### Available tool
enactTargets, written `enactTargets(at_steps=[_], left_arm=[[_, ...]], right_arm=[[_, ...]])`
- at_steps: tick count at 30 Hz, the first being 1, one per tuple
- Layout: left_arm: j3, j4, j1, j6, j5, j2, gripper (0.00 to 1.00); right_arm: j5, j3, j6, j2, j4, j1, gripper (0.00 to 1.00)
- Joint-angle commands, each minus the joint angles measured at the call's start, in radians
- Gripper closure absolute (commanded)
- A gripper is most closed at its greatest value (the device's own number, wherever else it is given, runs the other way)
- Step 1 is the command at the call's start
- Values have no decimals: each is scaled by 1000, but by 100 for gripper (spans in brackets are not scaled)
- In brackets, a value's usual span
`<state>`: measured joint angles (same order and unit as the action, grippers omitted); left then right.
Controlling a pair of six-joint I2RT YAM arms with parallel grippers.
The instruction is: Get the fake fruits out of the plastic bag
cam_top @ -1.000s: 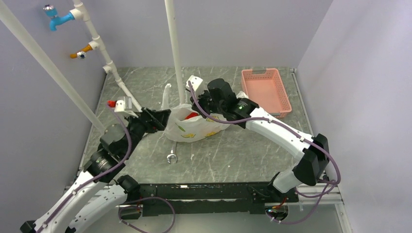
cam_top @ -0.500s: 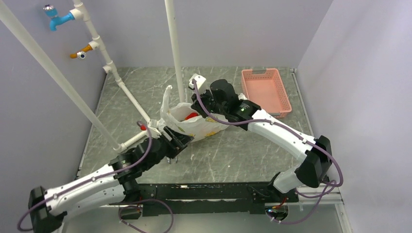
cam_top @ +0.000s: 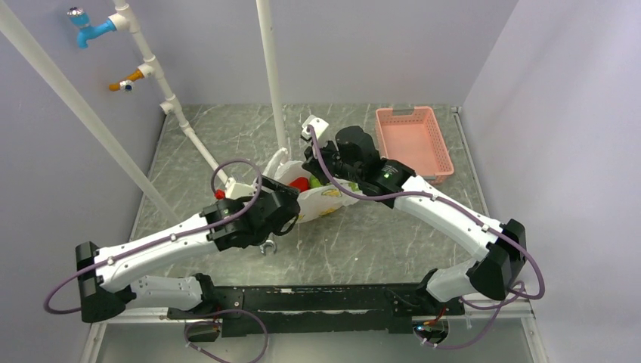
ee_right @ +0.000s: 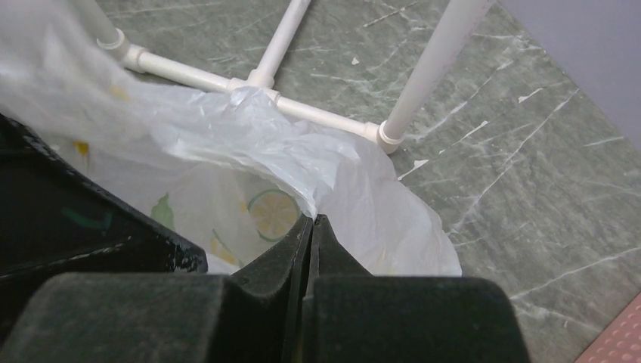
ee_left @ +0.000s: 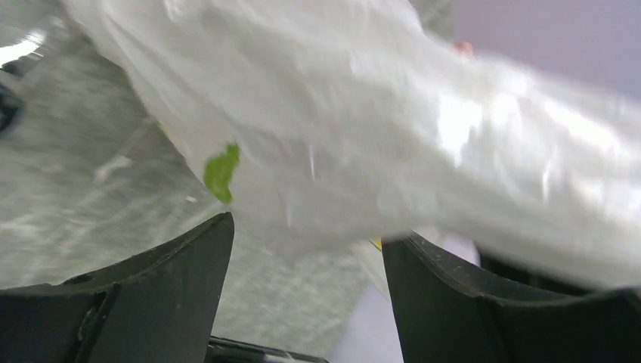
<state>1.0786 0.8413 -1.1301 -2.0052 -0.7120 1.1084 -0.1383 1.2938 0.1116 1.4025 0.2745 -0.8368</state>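
— where is the plastic bag [cam_top: 326, 201] now?
— in the middle of the top picture, lying on the table [cam_top: 378, 234] between the two arms. the right gripper [ee_right: 311, 221] has its fingers pressed together on a fold of the thin film at the bag's upper edge, so the mouth is held up and open.
— and the left gripper [ee_left: 306, 240]?
— its jaws stand wide apart, low at the bag's left side. the film fills the view just past them, but they hold nothing.
— is any fruit out?
— i think none. the red fruit [cam_top: 300, 184] shows inside the mouth, and what looks like a green fruit [cam_top: 317, 182] is just right of it. the mango i cannot find; probably it is deeper in the bag.
— so most of the work is left?
— in my judgement, yes. the bag is opened, but all three fruits must be taken out.
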Motion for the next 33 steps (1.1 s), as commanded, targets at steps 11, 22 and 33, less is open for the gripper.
enactTargets(at_steps=[11, 22, 33], left_arm=[[5, 119, 110, -194, -18, 49, 24], [-188, -137, 124, 146, 0, -72, 60], [-688, -463, 128, 498, 142, -474, 100]], right_arm=[[37, 2, 21, -36, -33, 0, 100], [165, 24, 70, -12, -45, 1, 100], [198, 148, 213, 111, -46, 72, 100]])
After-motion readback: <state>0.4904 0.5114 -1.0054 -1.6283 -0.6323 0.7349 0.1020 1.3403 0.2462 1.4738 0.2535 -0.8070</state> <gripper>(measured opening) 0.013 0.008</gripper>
